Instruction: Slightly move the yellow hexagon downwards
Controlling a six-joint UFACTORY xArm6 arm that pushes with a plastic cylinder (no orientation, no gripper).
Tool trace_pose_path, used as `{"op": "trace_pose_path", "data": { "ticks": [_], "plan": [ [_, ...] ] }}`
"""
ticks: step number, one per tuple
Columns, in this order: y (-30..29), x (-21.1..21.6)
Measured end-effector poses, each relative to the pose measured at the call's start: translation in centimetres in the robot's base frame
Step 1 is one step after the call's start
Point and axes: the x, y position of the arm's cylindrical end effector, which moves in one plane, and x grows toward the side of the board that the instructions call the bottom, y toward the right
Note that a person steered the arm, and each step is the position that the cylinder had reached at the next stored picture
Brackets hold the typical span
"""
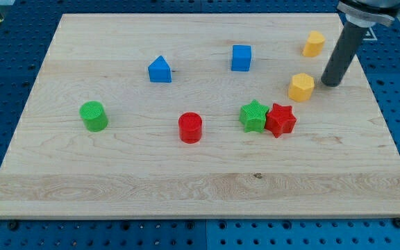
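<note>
Approach step, by the look of it, with the push itself not yet begun. Toward the view's right on the wooden desk (117,187): the yellow hexagon (301,87), up and to the right of a green star (253,115) and a red star (280,119) touching side by side. Higher, near the view's top: a second yellow block (314,43), shape hard to make out, judged not the target. Just beside the hexagon on the view's right, roughly level with it: my tip (330,84); not touching, a small gap of wood visible between. No hand fitted to this arm, only a straight dark rod, so nothing to report as apart, together or clamped. Wrong side for a downward shove; pushing from here likely to send the hexagon leftward. Next move, as a judgement: round to the hexagon's top side, into the space between the two yellow blocks without nudging either, then a short, centred stroke toward the view's bottom, ended early. Blue cube (241,57), blue house-shaped block (160,69), red cylinder (190,128) and green cylinder (94,115) well apart, out of the way.
</note>
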Motion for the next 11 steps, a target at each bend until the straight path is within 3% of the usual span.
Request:
{"op": "trace_pose_path", "data": {
  "ticks": [4, 11],
  "plan": [
    [-4.2, -1.1],
    [-5.3, -0.1]
  ]
}}
